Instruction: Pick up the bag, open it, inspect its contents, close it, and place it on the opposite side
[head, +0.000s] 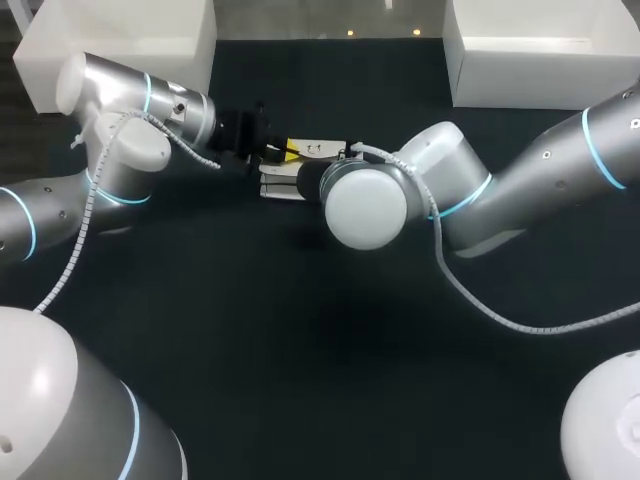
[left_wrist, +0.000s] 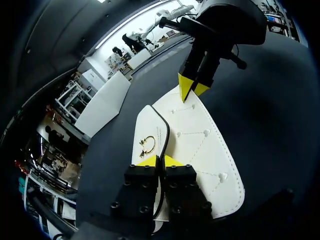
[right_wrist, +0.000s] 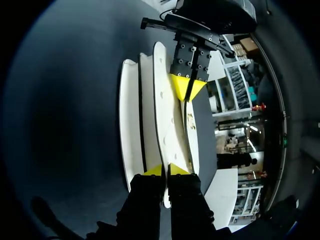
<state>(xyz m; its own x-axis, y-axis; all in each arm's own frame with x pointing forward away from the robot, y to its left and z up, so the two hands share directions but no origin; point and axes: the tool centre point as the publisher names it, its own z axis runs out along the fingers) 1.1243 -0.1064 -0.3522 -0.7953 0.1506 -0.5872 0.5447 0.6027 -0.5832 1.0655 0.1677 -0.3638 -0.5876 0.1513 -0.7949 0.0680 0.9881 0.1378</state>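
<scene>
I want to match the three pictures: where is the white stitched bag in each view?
Head view: the white stitched flap bag, upper middle, at the tips of the left claw.
Left wrist view: the bag is ahead of the left claw, which clamps its flap edge.
Right wrist view: edge-on, ahead of the right claw, which clamps it.
Shared landmark: the left claw's yellow tips.

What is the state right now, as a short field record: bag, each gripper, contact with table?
bag: white, gold clasp, spanning between both grippers over the dark table
left gripper: shut on the bag's edge beside the clasp
right gripper: shut on the bag's opposite end
lifted or resting: cannot tell
</scene>
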